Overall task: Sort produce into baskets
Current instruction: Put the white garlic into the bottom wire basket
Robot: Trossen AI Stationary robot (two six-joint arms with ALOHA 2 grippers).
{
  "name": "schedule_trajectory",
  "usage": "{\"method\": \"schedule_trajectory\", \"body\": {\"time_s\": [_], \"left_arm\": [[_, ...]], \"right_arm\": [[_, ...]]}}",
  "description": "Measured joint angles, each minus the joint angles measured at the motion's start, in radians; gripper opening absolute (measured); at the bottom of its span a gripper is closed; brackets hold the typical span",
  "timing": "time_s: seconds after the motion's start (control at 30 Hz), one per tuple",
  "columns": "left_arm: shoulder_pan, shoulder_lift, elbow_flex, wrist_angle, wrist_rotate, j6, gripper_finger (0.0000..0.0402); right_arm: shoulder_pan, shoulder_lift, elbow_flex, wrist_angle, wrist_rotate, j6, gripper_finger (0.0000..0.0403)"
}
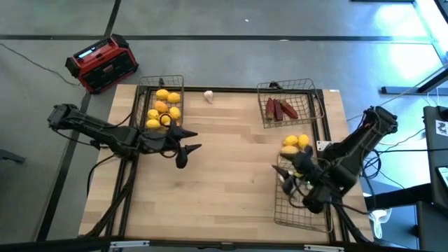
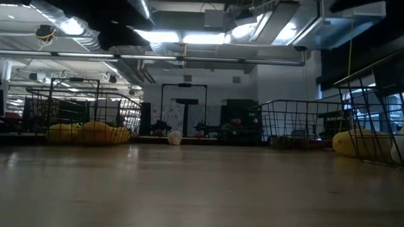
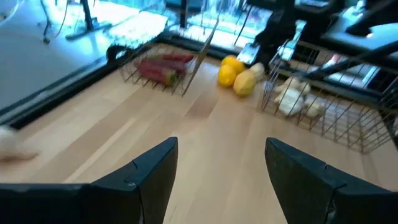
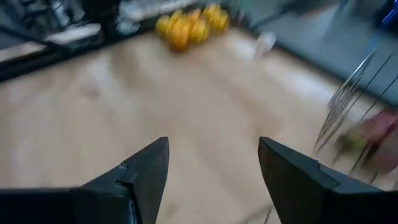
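In the high view our open, empty left pincer [image 1: 183, 152] sits left of centre; the stray white knobbly garlic bulb [image 1: 208, 96] lies toward the top, nearer it than our open, empty right pincer [image 1: 285, 171] at right.

- Overhead view: evenly lit; bluish glare washed the floor at upper right.
- Low view: dim, backlit by bright ceiling lights [image 2: 189, 36]; table [image 2: 202, 189] soft-focused.
- Right wrist view: motion-blurred; background smeared.
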Motion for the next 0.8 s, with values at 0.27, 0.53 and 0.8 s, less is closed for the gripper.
{"method": "schedule_trajectory", "body": {"time_s": [0.27, 0.53, 0.8], "left_arm": [[0.070, 0.154, 0.130, -0.036, 0.005, 0.049, 0.0237], [0.239, 0.325, 0.376, -0.292, 0.004, -0.067, 0.0237], [0.412, 0.501, 0.561, -0.455, 0.046, -0.072, 0.0237]], "right_arm": [[-0.194, 0.023, 0.000, 0.032, -0.142, -0.218, 0.0245], [-0.270, 0.047, 0.000, 0.032, -0.145, -0.326, 0.0245], [-0.280, 0.058, 0.000, 0.030, -0.163, -0.361, 0.0245]]}}
